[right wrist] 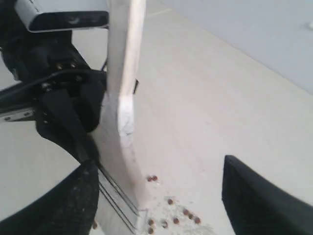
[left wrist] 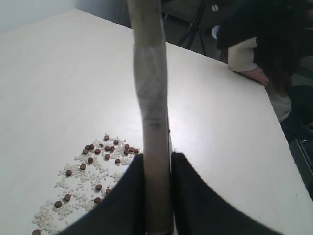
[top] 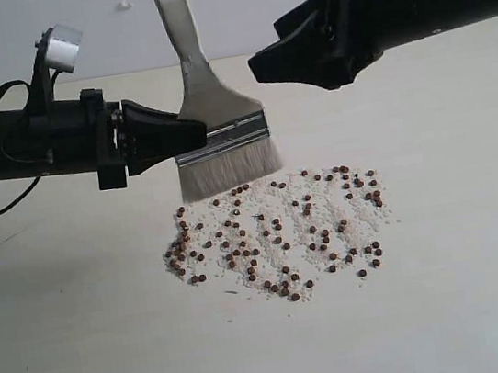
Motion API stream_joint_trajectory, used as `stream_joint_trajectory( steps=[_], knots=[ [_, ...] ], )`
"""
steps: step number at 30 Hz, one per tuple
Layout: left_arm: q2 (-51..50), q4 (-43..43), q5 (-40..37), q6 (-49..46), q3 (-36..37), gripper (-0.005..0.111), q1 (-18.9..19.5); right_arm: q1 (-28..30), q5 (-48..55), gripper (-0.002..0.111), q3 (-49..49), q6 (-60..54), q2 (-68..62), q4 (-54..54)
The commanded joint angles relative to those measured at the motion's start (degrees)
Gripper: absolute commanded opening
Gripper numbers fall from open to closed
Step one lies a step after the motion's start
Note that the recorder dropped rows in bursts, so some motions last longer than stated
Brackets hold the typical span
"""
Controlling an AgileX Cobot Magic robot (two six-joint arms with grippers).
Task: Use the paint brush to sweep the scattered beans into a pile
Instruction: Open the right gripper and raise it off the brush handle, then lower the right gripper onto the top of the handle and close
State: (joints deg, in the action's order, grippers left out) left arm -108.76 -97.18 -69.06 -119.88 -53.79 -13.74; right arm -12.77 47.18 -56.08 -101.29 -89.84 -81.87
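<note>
Exterior view: left claw (top: 194, 139) grips the paint brush (top: 205, 91) narrowly just above its metal band. The bristles (top: 229, 173) hang above the far edge of the beans (top: 279, 238), which lie loosely spread on the tabletop (top: 88, 358). Right claw (top: 261, 62) hangs wide and empty.
Left wrist view: the handle stands between the jaws.
Right wrist view: nothing is held.
Judgement: passing the brush to the right claw is in hand. The next move calls for closing the right claw on the top of the handle.

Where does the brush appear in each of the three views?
Exterior: brush upright at top centre, bristles at the beans' edge.
Left wrist: brush edge-on through the middle, beans beside it.
Right wrist: brush runs the whole height, beans at its base.
Shared landmark: the beans.
</note>
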Motion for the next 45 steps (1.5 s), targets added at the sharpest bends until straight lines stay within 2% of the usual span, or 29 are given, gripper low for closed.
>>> stream_joint_trajectory(
  steps=[1, 5, 8, 22, 45],
  knots=[
    [0.2, -1.5, -0.9, -0.1, -0.3, 0.0, 0.1, -0.2, -5.9, 0.065, -4.7, 12.6, 1.3, 13.6],
    [0.2, -1.5, -0.9, -0.1, -0.3, 0.0, 0.1, -0.2, -4.2, 0.065, -13.0, 25.5, -1.2, 25.3],
    [0.2, -1.5, -0.9, -0.1, -0.3, 0.0, 0.1, -0.2, 1.5, 0.065, -17.7, 26.2, -4.0, 24.7],
    [0.2, -0.6, -0.9, -0.1, -0.3, 0.0, 0.1, -0.2, 22.8, 0.063, -31.2, 17.0, -17.5, 0.3],
    [-3.4, -0.2, -0.9, 0.1, -3.7, 0.0, 0.0, -0.5, 22.8, 0.063, -31.2, 13.5, -21.8, -2.1]
  ],
)
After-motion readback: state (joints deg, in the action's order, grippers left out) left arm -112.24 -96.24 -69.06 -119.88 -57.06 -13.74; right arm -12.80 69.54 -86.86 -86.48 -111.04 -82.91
